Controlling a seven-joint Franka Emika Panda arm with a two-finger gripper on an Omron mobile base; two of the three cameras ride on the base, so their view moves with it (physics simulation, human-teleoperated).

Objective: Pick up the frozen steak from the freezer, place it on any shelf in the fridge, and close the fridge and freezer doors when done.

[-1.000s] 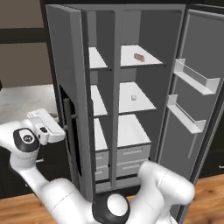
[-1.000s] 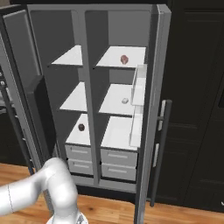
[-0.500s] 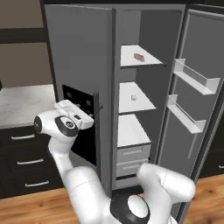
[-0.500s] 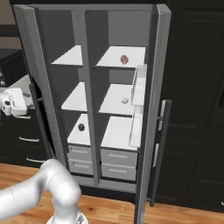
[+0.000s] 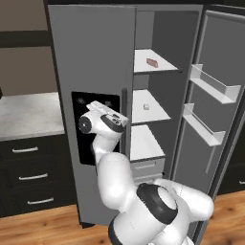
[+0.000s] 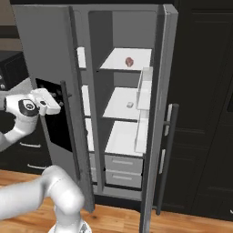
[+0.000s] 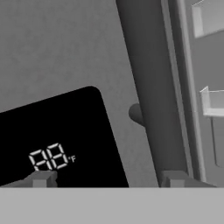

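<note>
Freezer door (image 6: 45,82) nearly shut, gripper (image 6: 53,101) at its black panel (image 6: 57,118), fridge door (image 6: 157,113) open

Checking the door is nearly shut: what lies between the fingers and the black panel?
In the hand view, nothing: the fingers sit right before the black panel.

Grey freezer door (image 5: 91,57) with black panel (image 7: 65,140), white numbers. Pinkish-red steak (image 5: 152,62) on white shelf (image 5: 165,67). Brown wooden floor (image 6: 182,225).

Both base views face the fridge (image 5: 158,95) from behind either side; hand view looks close at the freezer door (image 7: 65,65)
</note>
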